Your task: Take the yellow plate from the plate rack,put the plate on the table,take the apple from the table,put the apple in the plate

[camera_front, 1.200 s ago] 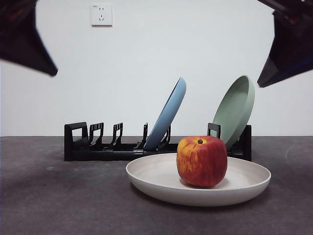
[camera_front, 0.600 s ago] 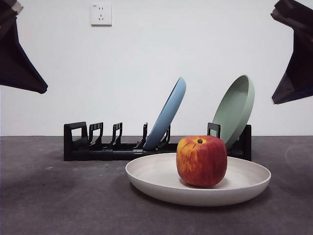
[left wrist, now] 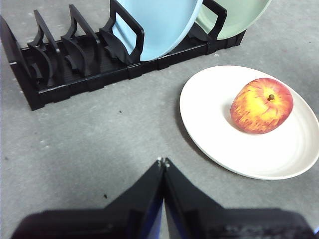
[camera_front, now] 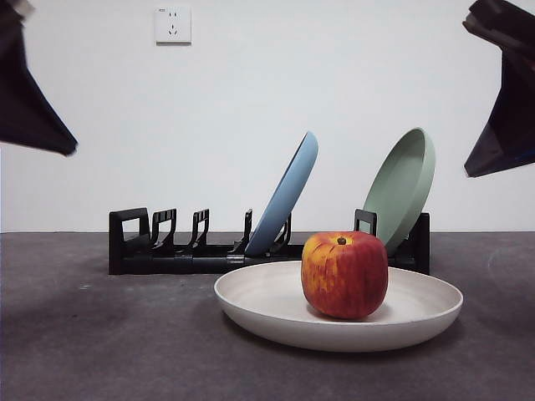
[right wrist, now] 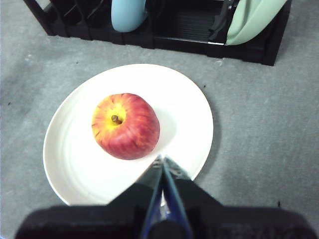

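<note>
The red-and-yellow apple (camera_front: 344, 275) is sitting upright in the cream yellow plate (camera_front: 267, 302), stem dimple up, a little off the plate's middle, and nothing is touching it. The plate is lying flat on the dark grey worktop (camera_front: 100, 342), just in front of the black plate rack (camera_front: 138, 246), close to it but apart. The rack is running along the back of the worktop and is holding a light blue plate (camera_front: 288, 194) leaning in a middle slot and a pale green plate (camera_front: 401, 188) leaning near one end; the slots at the other end, by the squared loop, are standing bare. A white wall socket (camera_front: 173, 25) is showing on the wall behind. The right claw (right wrist: 162, 160) is hanging above the plate's near rim, beside the apple, with its jaws pressed together and holding nothing. The left claw (left wrist: 163, 162) is hovering over bare worktop in front of the rack, to the side of the plate, its jaws likewise pressed together and holding nothing.
</note>
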`<action>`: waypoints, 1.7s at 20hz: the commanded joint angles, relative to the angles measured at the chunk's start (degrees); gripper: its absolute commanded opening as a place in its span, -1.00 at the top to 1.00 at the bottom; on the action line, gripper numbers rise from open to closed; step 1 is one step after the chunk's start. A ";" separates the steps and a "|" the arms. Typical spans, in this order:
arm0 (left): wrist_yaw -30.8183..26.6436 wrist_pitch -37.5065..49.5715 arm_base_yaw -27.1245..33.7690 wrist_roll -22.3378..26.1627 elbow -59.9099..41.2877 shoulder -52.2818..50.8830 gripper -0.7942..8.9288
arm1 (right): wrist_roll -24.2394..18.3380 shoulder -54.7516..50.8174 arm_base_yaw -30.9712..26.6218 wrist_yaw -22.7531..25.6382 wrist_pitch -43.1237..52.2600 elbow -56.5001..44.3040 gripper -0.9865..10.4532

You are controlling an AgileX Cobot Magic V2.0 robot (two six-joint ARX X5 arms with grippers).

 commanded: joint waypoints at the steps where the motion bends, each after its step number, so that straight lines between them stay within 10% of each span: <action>1: 0.17 -0.55 1.07 3.02 -0.35 -5.90 0.84 | 0.57 -0.15 0.07 0.20 0.31 -0.55 0.83; 5: 0.48 -0.48 9.25 10.84 -0.48 -18.40 0.84 | 0.57 -0.15 0.07 0.20 0.31 -0.55 0.83; 14: 2.73 -0.22 29.70 11.96 -15.02 -36.65 0.84 | 0.57 -0.15 0.07 0.20 0.31 -0.55 0.83; 34: 6.14 3.43 32.50 10.40 -24.52 -38.16 0.84 | 0.57 -0.15 0.07 0.17 0.31 -0.55 0.83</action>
